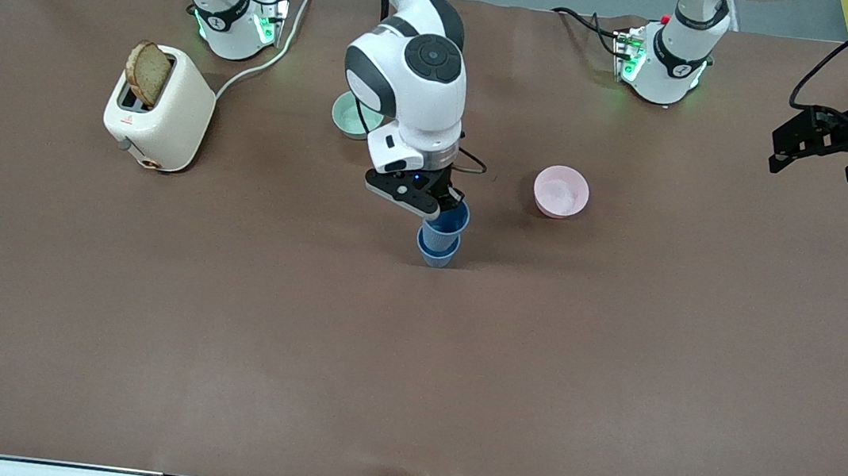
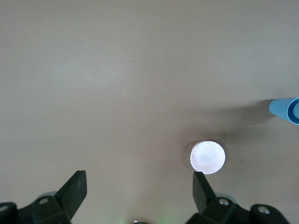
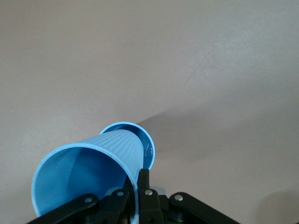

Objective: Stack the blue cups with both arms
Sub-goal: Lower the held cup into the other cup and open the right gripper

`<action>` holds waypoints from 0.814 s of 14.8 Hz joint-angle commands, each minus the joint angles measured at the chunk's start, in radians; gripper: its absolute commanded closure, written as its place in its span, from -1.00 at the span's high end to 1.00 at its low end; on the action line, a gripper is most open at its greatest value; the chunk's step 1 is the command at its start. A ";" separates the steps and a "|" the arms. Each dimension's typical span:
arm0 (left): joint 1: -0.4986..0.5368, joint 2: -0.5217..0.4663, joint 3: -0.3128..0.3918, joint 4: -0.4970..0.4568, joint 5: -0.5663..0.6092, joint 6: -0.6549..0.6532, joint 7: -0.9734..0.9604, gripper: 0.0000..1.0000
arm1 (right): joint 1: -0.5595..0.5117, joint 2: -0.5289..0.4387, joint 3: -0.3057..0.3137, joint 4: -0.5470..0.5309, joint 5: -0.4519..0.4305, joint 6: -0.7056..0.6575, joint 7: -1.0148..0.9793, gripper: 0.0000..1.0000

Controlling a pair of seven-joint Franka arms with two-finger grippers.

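My right gripper [image 1: 450, 206] is shut on the rim of a blue cup [image 1: 447, 222], one finger inside and one outside. I hold that cup with its base lowered into the mouth of the second blue cup [image 1: 437, 251], which stands upright on the table. In the right wrist view the held cup [image 3: 88, 175] fills the foreground and the standing cup's rim [image 3: 148, 140] shows under it. My left gripper [image 1: 817, 151] is open and empty, up over the left arm's end of the table. In the left wrist view its fingers [image 2: 74, 189] are wide apart, and a blue cup [image 2: 286, 110] shows at the edge.
A pink bowl [image 1: 561, 191] sits beside the cups toward the left arm's end; it also shows in the left wrist view [image 2: 207, 157]. A mint-green bowl [image 1: 348, 115] lies partly hidden under the right arm. A cream toaster [image 1: 159, 110] with a bread slice stands toward the right arm's end.
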 commanded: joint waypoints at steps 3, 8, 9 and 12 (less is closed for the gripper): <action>0.008 -0.021 -0.001 -0.023 0.033 -0.001 0.030 1.00 | 0.005 0.012 -0.001 -0.006 -0.024 0.015 0.016 -0.95; 0.009 -0.015 0.001 -0.023 0.032 -0.001 0.032 1.00 | -0.001 0.012 -0.001 -0.004 -0.024 0.009 0.007 1.00; 0.008 -0.009 -0.001 -0.020 0.033 0.001 0.032 1.00 | -0.009 0.010 -0.004 -0.001 -0.024 0.005 -0.010 1.00; 0.008 -0.003 -0.001 -0.017 0.033 0.007 0.032 1.00 | -0.085 -0.061 -0.007 -0.012 -0.024 -0.017 -0.122 1.00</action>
